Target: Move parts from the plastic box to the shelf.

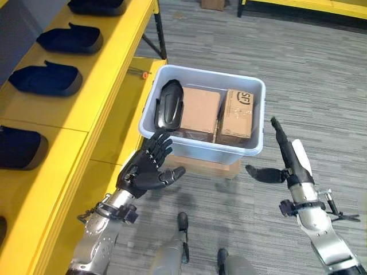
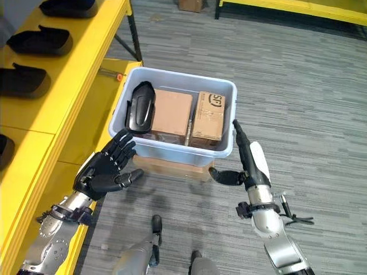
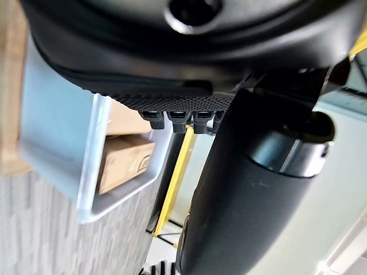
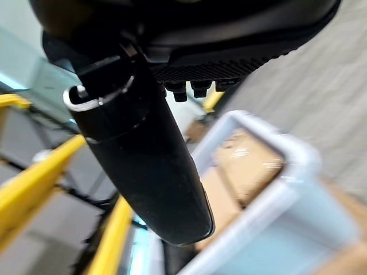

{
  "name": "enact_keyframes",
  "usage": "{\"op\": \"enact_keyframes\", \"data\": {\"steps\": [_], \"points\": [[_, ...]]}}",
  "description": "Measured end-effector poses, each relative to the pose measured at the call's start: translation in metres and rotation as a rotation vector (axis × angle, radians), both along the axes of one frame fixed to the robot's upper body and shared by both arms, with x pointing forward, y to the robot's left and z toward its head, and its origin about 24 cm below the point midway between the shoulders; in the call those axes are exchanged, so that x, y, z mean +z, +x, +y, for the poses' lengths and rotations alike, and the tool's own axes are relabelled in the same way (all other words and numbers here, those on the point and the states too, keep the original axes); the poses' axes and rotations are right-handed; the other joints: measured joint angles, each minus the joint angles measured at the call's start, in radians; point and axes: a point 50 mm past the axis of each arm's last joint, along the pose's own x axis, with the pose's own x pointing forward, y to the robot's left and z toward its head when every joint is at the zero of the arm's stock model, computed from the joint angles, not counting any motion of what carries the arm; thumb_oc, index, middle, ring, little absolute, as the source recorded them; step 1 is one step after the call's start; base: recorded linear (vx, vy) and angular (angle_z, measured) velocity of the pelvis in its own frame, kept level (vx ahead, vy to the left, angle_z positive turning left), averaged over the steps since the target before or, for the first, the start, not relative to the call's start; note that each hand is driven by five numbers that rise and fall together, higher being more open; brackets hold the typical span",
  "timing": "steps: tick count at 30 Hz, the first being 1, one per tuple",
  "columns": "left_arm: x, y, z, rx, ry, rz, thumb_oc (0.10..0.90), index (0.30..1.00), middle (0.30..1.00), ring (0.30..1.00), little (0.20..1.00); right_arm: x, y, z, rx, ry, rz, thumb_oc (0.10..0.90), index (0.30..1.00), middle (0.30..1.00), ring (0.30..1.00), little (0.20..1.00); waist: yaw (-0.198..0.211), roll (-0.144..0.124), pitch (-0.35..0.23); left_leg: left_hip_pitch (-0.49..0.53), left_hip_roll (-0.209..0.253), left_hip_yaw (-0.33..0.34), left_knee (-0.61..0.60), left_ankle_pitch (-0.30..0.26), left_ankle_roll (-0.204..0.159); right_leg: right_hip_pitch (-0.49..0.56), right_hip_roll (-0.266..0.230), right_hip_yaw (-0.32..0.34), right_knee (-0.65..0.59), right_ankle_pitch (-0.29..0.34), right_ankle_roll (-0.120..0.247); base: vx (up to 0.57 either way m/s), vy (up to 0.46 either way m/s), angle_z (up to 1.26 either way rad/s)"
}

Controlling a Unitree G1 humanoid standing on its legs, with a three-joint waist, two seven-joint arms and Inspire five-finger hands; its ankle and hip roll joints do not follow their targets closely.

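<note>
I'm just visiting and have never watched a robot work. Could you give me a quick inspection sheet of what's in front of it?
Surface: grey carpeted floor.
Job's things: pale plastic box on a flat cardboard piece, holding a black moulded part and two cardboard boxes; yellow shelf carrying black parts.
Clutter: small orange item on the shelf.
Hands: left hand and right hand open, empty, near the box.
Cables: nothing seen.
Surroundings: another yellow shelf beyond.
</note>
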Motion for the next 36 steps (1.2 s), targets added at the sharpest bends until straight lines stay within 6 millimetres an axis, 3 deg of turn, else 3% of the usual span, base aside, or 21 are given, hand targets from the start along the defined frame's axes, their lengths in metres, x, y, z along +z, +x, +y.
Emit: {"op": "enact_keyframes", "data": {"steps": [4,7,9,10,12,14,15,17,19,20,21,22,23,25,26,28,29,30,31,32,36], "points": [[-0.002,0.000,-0.001,-0.009,0.037,0.006,0.900,1.000,1.000,1.000,1.000,0.006,0.003,-0.001,-0.019,0.006,-0.036,0.900,1.000,1.000,1.000,1.000,0.009,-0.001,0.001,-0.010,-0.005,0.001,0.015,-0.022,-0.008,0.002,-0.004,-0.008,0.007,0.001,-0.001,0.18,0.094,0.03],[-0.003,0.000,-0.002,-0.012,0.040,0.020,0.900,1.000,1.000,1.000,1.000,0.004,0.002,-0.001,-0.027,-0.019,-0.030,0.900,1.000,1.000,1.000,1.000,0.008,-0.001,0.000,-0.006,-0.012,0.007,0.050,-0.061,0.005,0.003,-0.014,-0.016,0.058,0.002,0.002,0.19,0.099,-0.02],[-0.005,0.000,-0.005,-0.025,0.025,0.026,0.900,1.000,1.000,1.000,1.000,0.002,0.001,-0.001,-0.034,-0.041,-0.029,0.900,1.000,1.000,1.000,1.000,0.009,0.001,0.002,0.003,-0.010,0.018,0.085,-0.095,0.017,-0.053,-0.025,-0.033,0.215,0.003,0.004,0.23,0.112,-0.10],[-0.007,0.000,-0.007,-0.046,0.039,0.038,0.900,1.000,1.000,1.000,1.000,0.001,0.000,0.000,-0.043,-0.052,-0.034,0.900,1.000,1.000,1.000,1.000,0.007,-0.002,0.002,0.012,-0.013,0.027,0.117,-0.125,0.027,-0.103,-0.045,-0.036,0.353,0.015,0.003,0.23,0.078,-0.07],[-0.009,-0.001,-0.007,-0.064,0.049,0.052,0.900,1.000,1.000,1.000,1.000,0.002,0.000,0.002,-0.043,-0.057,-0.043,0.900,1.000,1.000,1.000,1.000,0.011,-0.002,0.002,0.014,-0.022,0.038,0.165,-0.165,0.041,-0.149,-0.067,-0.030,0.471,0.043,0.007,0.18,0.027,-0.19],[-0.015,-0.008,-0.003,-0.059,0.045,0.081,0.900,1.000,1.000,1.000,1.000,0.000,0.000,0.005,-0.023,-0.052,-0.029,0.900,1.000,1.000,1.000,1.000,0.010,-0.001,0.001,0.040,-0.020,0.045,0.157,-0.170,0.062,-0.208,-0.074,-0.006,0.583,0.107,0.012,0.11,-0.071,-0.22],[-0.017,-0.012,0.001,-0.051,0.045,0.099,0.900,1.000,1.000,1.000,1.000,-0.001,0.000,0.006,-0.003,-0.032,-0.013,0.900,1.000,1.000,1.000,1.000,0.006,-0.002,0.001,0.060,-0.018,0.046,0.144,-0.168,0.070,-0.236,-0.075,-0.005,0.619,0.095,0.011,0.16,-0.236,-0.10],[-0.018,-0.015,0.005,-0.053,0.053,0.105,0.900,1.000,1.000,1.000,1.000,-0.002,-0.001,0.008,0.019,-0.017,-0.001,0.900,1.000,1.000,1.000,1.000,0.004,0.000,0.001,0.084,-0.007,0.040,0.113,-0.165,0.068,-0.259,-0.054,-0.015,0.540,0.052,0.003,0.19,-0.332,-0.05],[-0.011,-0.012,0.003,-0.100,0.070,0.084,0.900,1.000,1.000,1.000,1.000,-0.001,-0.002,0.009,0.036,-0.040,-0.018,0.900,1.000,1.000,1.000,1.000,-0.002,0.001,0.001,0.098,-0.004,0.026,0.086,-0.161,0.039,-0.250,-0.064,-0.035,0.205,0.061,0.004,0.26,-0.462,0.19],[-0.003,-0.001,-0.007,-0.150,0.071,0.052,0.900,1.000,1.000,1.000,1.000,0.002,-0.001,0.010,0.047,-0.043,-0.029,0.900,1.000,1.000,1.000,1.000,-0.019,0.003,0.000,0.102,-0.008,0.006,0.078,-0.162,0.038,-0.253,-0.106,-0.008,-0.111,0.189,0.049,0.27,-0.464,0.34],[-0.002,0.002,-0.010,-0.165,0.072,0.047,0.900,1.000,1.000,1.000,1.000,0.002,0.000,0.010,0.051,-0.043,-0.028,0.900,1.000,1.000,1.000,1.000,-0.022,0.002,0.001,0.110,-0.008,-0.004,0.080,-0.169,0.034,-0.257,-0.129,-0.001,-0.184,0.237,0.058,0.27,-0.464,0.48],[-0.005,0.005,-0.019,-0.191,0.066,0.060,0.900,1.000,1.000,1.000,1.000,-0.001,0.001,0.010,0.060,-0.050,-0.012,0.900,1.000,1.000,1.000,1.000,-0.036,0.004,0.000,0.117,-0.008,-0.021,0.099,-0.188,0.027,-0.252,-0.159,-0.001,-0.288,0.322,0.092,0.14,-0.310,0.31],[-0.005,0.005,-0.019,-0.189,0.067,0.061,0.900,1.000,1.000,1.000,1.000,-0.002,0.001,0.010,0.064,-0.050,-0.005,0.900,1.000,1.000,1.000,1.000,-0.042,0.005,0.000,0.119,-0.008,-0.027,0.107,-0.194,0.034,-0.251,-0.164,0.000,-0.299,0.342,0.092,0.14,-0.344,0.35],[-0.017,-0.005,-0.024,-0.213,0.058,0.113,0.900,1.000,1.000,1.000,1.000,-0.009,-0.002,0.012,0.088,-0.058,0.039,0.900,1.000,1.000,1.000,1.000,-0.069,-0.008,-0.014,0.168,0.001,-0.055,0.084,-0.204,0.013,-0.244,-0.166,0.022,-0.285,0.409,0.084,0.11,-0.292,0.40],[-0.020,-0.008,-0.024,-0.216,0.058,0.126,0.900,1.000,1.000,1.000,1.000,-0.011,-0.003,0.011,0.088,-0.057,0.046,0.900,1.000,1.000,1.000,1.000,-0.070,-0.015,-0.022,0.173,0.001,-0.061,0.078,-0.203,0.009,-0.240,-0.167,0.023,-0.276,0.413,0.081,0.10,-0.255,0.49],[-0.028,-0.019,-0.022,-0.227,0.080,0.173,0.900,1.000,1.000,1.000,1.000,-0.018,-0.008,0.010,0.090,-0.061,0.084,0.900,1.000,1.000,1.000,1.000,-0.070,-0.060,-0.056,0.200,-0.009,-0.093,0.039,-0.198,-0.023,-0.182,-0.152,0.019,-0.246,0.424,0.071,0.09,-0.216,0.48],[-0.031,-0.023,-0.018,-0.228,0.099,0.192,0.900,1.000,1.000,1.000,1.000,-0.022,-0.010,0.010,0.093,-0.061,0.103,0.900,1.000,1.000,1.000,1.000,-0.064,-0.097,-0.078,0.201,-0.024,-0.097,0.038,-0.201,-0.054,-0.138,-0.156,0.009,-0.243,0.446,0.078,0.07,-0.158,0.22],[-0.034,-0.024,-0.019,-0.214,0.078,0.204,0.900,1.000,1.000,1.000,1.000,-0.020,-0.006,0.009,0.097,-0.083,0.105,0.900,1.000,1.000,1.000,1.000,-0.056,-0.070,-0.075,0.196,0.006,-0.095,0.043,-0.203,-0.071,-0.138,-0.130,0.007,-0.251,0.468,0.067,0.07,-0.181,0.30],[-0.037,-0.028,-0.022,-0.217,0.070,0.218,0.900,1.000,1.000,1.000,1.000,-0.018,-0.005,0.005,0.100,-0.120,0.115,0.900,1.000,1.000,1.000,1.000,-0.073,-0.035,-0.076,0.202,0.040,-0.096,0.019,-0.191,-0.088,-0.127,-0.100,-0.010,-0.260,0.462,0.049,0.03,-0.113,0.06],[-0.037,-0.030,-0.023,-0.223,0.065,0.219,0.900,1.000,1.000,1.000,1.000,-0.017,-0.005,0.001,0.099,-0.147,0.124,0.900,1.000,1.000,1.000,1.000,-0.071,-0.018,-0.078,0.222,0.065,-0.091,-0.021,-0.176,-0.099,-0.124,-0.077,-0.014,-0.266,0.456,0.039,0.04,-0.104,0.16],[-0.035,-0.029,-0.025,-0.243,0.033,0.205,0.900,1.000,1.000,1.000,1.000,-0.012,-0.004,-0.010,0.090,-0.213,0.128,0.900,1.000,1.000,1.000,1.000,-0.091,0.008,-0.076,0.280,0.116,-0.083,-0.088,-0.152,-0.126,-0.079,-0.028,-0.032,-0.295,0.446,0.016,0.05,-0.049,-0.01]]}}
